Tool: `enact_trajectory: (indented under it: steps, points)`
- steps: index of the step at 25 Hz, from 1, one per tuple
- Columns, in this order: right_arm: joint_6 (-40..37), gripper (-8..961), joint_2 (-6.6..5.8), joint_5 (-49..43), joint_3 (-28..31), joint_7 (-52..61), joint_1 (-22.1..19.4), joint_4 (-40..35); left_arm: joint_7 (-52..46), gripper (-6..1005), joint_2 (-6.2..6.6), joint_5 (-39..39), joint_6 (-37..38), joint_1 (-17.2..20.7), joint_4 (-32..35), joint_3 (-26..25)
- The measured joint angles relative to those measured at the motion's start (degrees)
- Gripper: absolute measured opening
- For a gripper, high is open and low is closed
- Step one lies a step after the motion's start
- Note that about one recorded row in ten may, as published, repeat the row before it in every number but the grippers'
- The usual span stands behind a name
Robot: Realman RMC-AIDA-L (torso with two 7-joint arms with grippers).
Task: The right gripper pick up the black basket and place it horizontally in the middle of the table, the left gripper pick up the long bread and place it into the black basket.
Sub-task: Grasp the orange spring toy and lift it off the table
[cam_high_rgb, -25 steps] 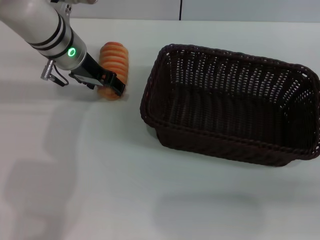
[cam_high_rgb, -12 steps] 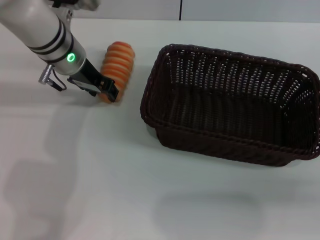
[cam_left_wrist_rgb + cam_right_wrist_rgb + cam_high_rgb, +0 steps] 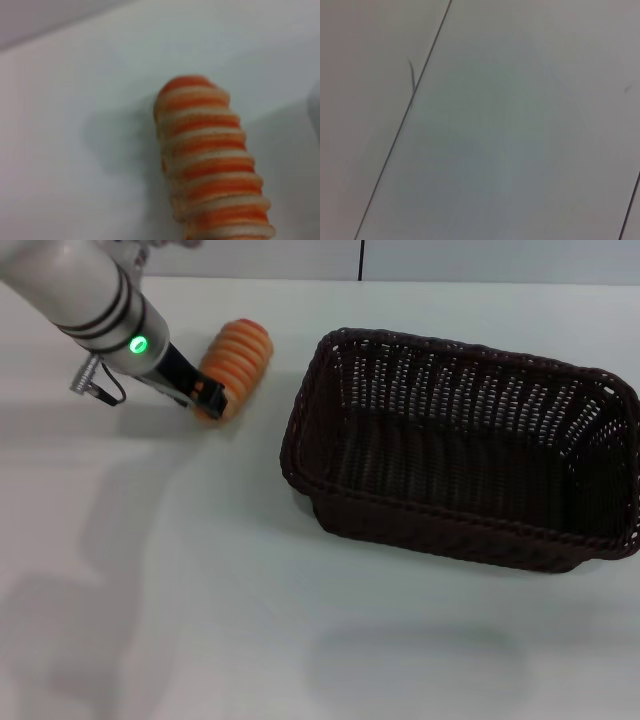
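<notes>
The basket (image 3: 460,475) is sitting nearest, upright on the table (image 3: 200,620), its long side running across the view, toward the right of centre. It is holding nothing yet. Judging by that, the basket half of the job is looking finished, or close to it; whether it is truly in the middle is hard to say from this angle.

Farther back on the left, the bread (image 3: 235,365) is lying on the table, well apart from the basket's near-left corner. The left gripper (image 3: 205,395) is reaching down at the bread's near end, its dark fingers (image 3: 190,380) sitting right against the loaf. They appear to be closing around that end, but I cannot tell whether they are actually pinching it or only standing spread beside it. The left wrist view is showing the ribbed loaf (image 3: 210,160) running away over the white surface, with no fingers in sight.

The right gripper is not appearing anywhere; its wrist camera is looking only at bare pale surface.

What is left is the grasp, the lift, the carry over the rim, and the release inside
</notes>
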Motion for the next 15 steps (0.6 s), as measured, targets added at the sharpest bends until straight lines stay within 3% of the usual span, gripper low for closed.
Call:
enact_trajectory:
  steps: [3,4,9,11,15]
  points:
    - [0.07,573,0.00,0.00,0.00,0.00,-0.23,0.24,-0.03,415,-0.03,-0.06,-0.09,1.07,1.97,0.35]
    - [0.08,573,0.00,0.00,-0.03,0.00,-0.28,0.35,0.02,408,-0.01,-3.50,-0.16,6.48,10.94,0.80]
    - [0.09,573,0.00,0.00,-0.35,0.00,-0.37,0.68,0.13,374,0.06,-4.66,-0.17,8.16,13.55,0.89]
    - [0.09,573,0.00,0.00,-0.46,0.00,-0.39,0.85,0.41,361,0.10,-7.26,-0.29,14.14,22.08,1.51]
    - [0.09,573,0.00,0.01,-0.74,0.00,-0.54,1.25,0.44,334,0.13,-8.27,-0.45,15.88,24.59,2.08]
